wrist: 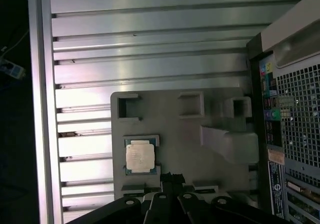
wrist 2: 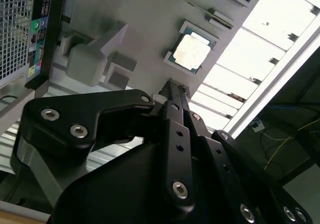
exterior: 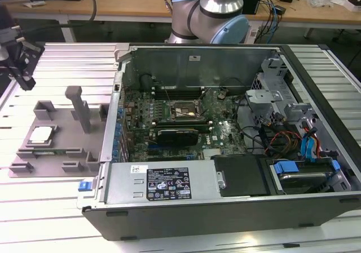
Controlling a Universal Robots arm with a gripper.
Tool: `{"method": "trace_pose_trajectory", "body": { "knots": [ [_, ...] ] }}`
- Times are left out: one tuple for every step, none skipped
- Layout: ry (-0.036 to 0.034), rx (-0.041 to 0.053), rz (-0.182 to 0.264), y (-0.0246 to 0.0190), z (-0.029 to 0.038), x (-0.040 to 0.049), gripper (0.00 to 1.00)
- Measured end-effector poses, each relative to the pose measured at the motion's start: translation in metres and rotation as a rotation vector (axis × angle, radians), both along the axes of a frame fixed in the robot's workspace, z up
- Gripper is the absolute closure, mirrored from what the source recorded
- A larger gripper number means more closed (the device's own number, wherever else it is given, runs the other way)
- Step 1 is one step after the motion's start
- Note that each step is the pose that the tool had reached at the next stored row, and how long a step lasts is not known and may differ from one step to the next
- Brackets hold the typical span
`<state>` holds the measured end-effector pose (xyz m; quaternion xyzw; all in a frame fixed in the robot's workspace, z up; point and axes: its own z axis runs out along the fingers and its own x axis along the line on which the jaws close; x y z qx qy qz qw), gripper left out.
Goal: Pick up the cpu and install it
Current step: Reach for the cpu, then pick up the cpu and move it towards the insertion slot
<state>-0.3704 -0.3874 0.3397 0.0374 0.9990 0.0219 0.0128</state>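
The cpu (exterior: 42,134) is a small square chip with a pale metal top. It lies flat in a recess of the grey plastic fixture (exterior: 65,149) at the exterior view's left. Both wrist views show the cpu (wrist 2: 191,52) (wrist: 139,156) on the fixture (wrist 2: 145,19) (wrist: 200,159). My black gripper (exterior: 27,84) hangs above the slatted table, behind the fixture and apart from the chip. Its fingertips (wrist 2: 172,89) (wrist: 170,178) look pressed together with nothing between them. The dark socket frame (exterior: 183,111) sits on the motherboard inside the open computer case.
The open computer case (exterior: 225,211) fills the middle and the exterior view's right, with cables and drive bays inside. A tall grey post (exterior: 79,103) rises from the fixture. The arm's base (exterior: 208,16) stands behind the case. The table is ribbed aluminium (exterior: 51,208).
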Motion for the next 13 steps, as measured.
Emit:
{"method": "trace_pose_trajectory", "body": {
  "knots": [
    [-0.0001,0.0,0.0,-0.0011,-0.0045,0.0,0.89],
    [-0.0001,0.0001,0.0,-0.0012,-0.0064,-0.0001,0.89],
    [-0.0001,0.0001,0.0,-0.0013,-0.0082,-0.0001,0.89],
    [-0.0001,0.0,0.0,-0.0014,-0.0112,0.0,0.89],
    [-0.0002,0.0001,0.0,-0.0014,-0.0137,0.0,0.89],
    [0.0,0.0,0.0,-0.0014,-0.0138,0.0,0.89],
    [0.0001,0.0,0.0,-0.0014,-0.0138,0.0,0.89],
    [0.0,0.0,0.0,-0.0014,-0.0139,0.0,0.89],
    [0.0,0.0001,0.0,-0.0014,-0.014,0.0,0.89],
    [0.0,0.0001,0.0,-0.0014,-0.014,0.0,0.89],
    [-0.0001,0.0001,0.0,-0.0014,-0.0141,0.0,0.89],
    [0.0,0.0001,0.0,-0.0014,-0.014,0.0,0.89],
    [0.0,0.0001,0.0,-0.0014,-0.0141,0.0,0.89]
  ]
}}
